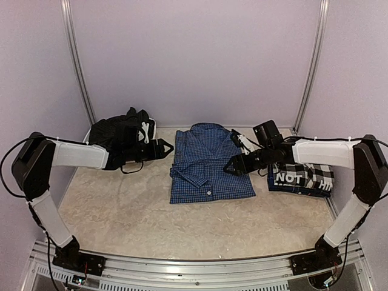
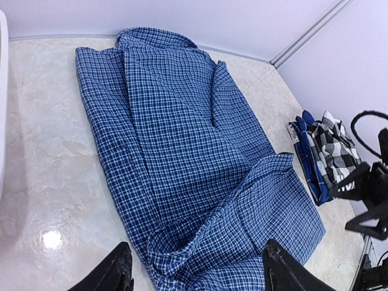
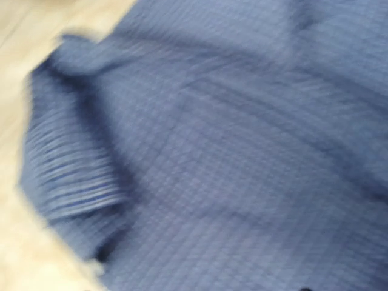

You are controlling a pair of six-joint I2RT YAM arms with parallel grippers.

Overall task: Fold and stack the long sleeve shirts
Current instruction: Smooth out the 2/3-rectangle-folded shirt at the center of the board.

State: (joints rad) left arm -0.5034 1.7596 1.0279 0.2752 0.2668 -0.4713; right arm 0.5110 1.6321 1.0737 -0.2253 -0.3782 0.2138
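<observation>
Blue shirt (image 1: pixel 209 163) folded on tabletop (image 1: pixel 121 212); left jaws and right jaws wide, empty.
Black shirt (image 1: pixel 118 129) lies by left arm (image 1: pixel 79 154), check shirt (image 1: pixel 303 177) by right arm (image 1: pixel 321 151).

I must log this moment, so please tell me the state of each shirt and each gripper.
blue shirt: folded, flat, in the middle.
black-and-white shirt: folded, at the right.
black shirt: bunched, not folded, far left.
left gripper: open, empty.
right gripper: open, at the blue shirt's right edge.
</observation>
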